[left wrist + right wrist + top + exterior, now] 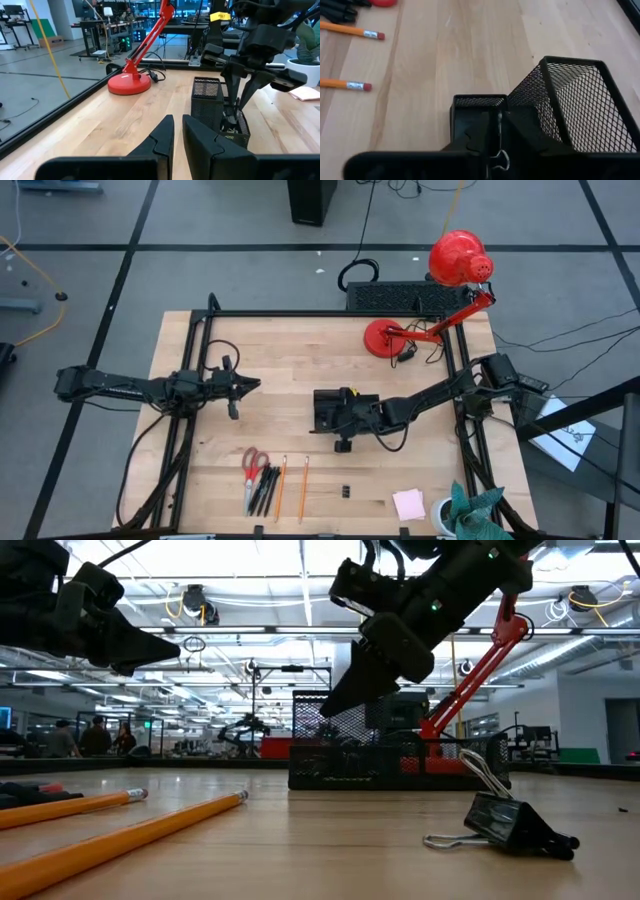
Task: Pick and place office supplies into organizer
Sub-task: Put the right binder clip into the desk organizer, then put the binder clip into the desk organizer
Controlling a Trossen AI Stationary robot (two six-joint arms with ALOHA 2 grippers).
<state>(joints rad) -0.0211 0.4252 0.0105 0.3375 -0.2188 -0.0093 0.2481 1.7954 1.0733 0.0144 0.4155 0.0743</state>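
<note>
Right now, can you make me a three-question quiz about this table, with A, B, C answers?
1. Where is the organizer?
A. about mid-table
B. on the lamp's base
C. off the table

2. How many orange pencils lie on the table?
A. none
B. two
C. five

3. What is the right gripper doing?
A. resting by the sticky-note pad
B. hanging over the organizer
C. holding the scissors

Answers:
1 A: the high view shows the black mesh organizer near the table's middle.
2 B: two pencils lie side by side beside the pens and scissors.
3 B: the right gripper is right above the organizer, with a binder clip between its fingers.
</note>
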